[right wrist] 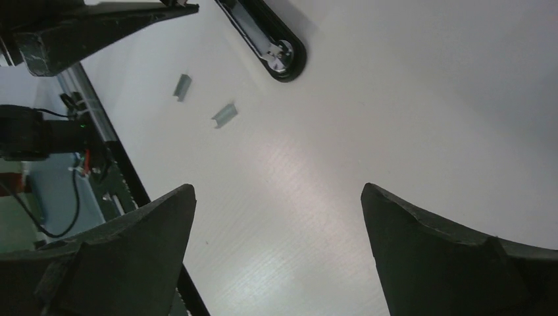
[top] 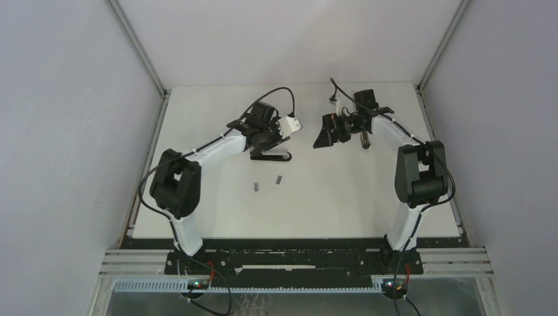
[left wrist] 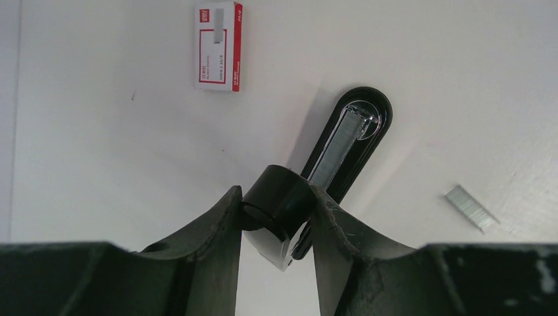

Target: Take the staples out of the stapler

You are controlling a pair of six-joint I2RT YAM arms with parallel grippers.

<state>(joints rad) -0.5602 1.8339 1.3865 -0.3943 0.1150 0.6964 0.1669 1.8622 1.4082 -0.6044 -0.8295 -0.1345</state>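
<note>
I have my left claw (left wrist: 276,197) clamped on the open stapler (left wrist: 283,212), right claw (right wrist: 278,191) spread wide, two staples (right wrist: 224,114) lying loose.

Seen in my left wrist view, a small red-and-white box (left wrist: 218,46) lies flat, label up, on the white table (top: 342,204). From overhead, pale grey walls (top: 59,131) enclose the tabletop; an aluminium rail (top: 460,262) runs along its near edge.
</note>
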